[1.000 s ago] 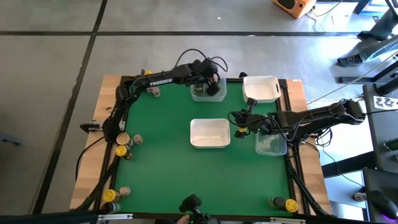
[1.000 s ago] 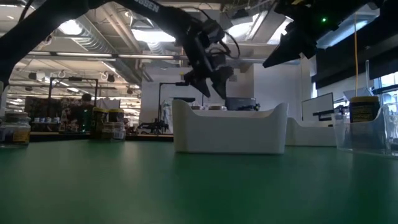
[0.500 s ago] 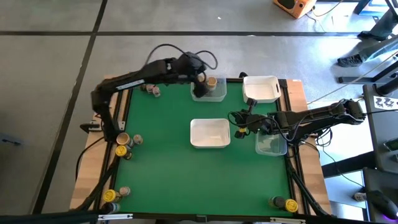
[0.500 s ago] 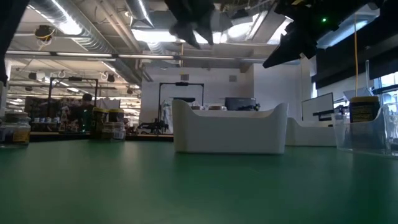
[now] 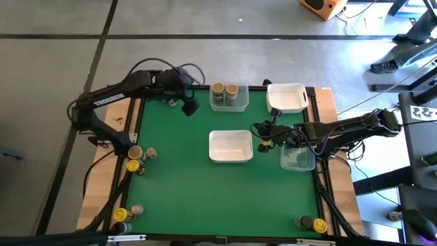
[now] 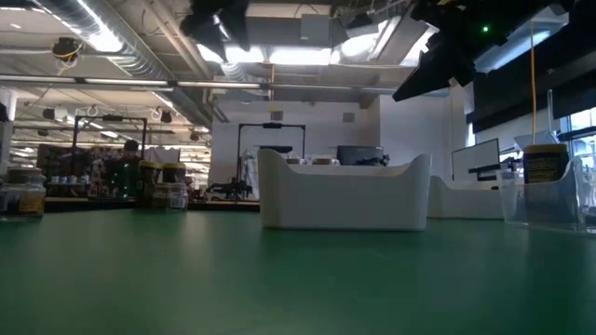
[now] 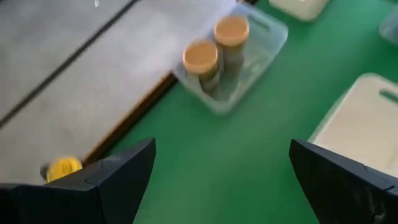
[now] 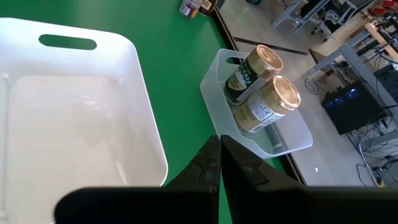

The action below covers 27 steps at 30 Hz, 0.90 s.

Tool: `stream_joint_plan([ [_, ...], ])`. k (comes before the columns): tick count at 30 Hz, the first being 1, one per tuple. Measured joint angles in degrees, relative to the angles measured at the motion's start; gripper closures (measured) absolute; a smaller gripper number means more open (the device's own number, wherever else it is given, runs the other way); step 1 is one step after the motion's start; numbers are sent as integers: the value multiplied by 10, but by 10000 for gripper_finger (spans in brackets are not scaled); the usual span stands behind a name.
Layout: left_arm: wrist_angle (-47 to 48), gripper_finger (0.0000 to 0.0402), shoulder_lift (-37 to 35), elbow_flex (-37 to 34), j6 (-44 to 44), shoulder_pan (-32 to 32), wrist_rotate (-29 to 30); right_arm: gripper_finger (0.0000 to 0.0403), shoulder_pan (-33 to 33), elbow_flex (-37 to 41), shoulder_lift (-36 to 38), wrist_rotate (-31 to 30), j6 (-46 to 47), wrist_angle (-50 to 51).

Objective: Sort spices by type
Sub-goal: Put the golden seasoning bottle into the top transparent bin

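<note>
Left pincer [image 5: 190,107] hangs wide and empty, two tan-lidded jars [image 5: 224,89] already standing in the clear tray [image 5: 229,104] just beside it. Right pincer [image 5: 267,144] is closed, holding nothing; by my count most jars [image 5: 138,158] lie unsorted, well apart from both.

Green tabletop [image 5: 177,178] framed in wood, on a grey floor [image 5: 54,68]. White tray [image 5: 230,146] at the middle; second white tray [image 5: 286,98] at the far right corner; clear tray [image 5: 229,101] at the far edge; another clear tray [image 5: 298,159] near the right edge. Orange box [image 5: 321,6] on the floor beyond.
</note>
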State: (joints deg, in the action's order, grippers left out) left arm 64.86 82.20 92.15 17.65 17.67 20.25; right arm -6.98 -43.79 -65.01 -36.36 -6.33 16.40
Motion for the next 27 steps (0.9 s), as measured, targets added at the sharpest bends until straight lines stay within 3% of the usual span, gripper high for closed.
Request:
stream_joint_plan([
  [8, 59, 34, -34, -72, 105, -56, -16, 388, 0, 0, 0, 0, 0, 0],
  [14, 117, 34, -31, -101, 209, -115, -72, 388, 0, 0, 0, 0, 1, 0],
  [22, 240, 34, -31, -112, 357, -202, -97, 388, 0, 0, 0, 0, 1, 0],
  [27, 251, 34, -33, -112, 415, -252, -97, 388, 0, 0, 0, 0, 1, 0],
])
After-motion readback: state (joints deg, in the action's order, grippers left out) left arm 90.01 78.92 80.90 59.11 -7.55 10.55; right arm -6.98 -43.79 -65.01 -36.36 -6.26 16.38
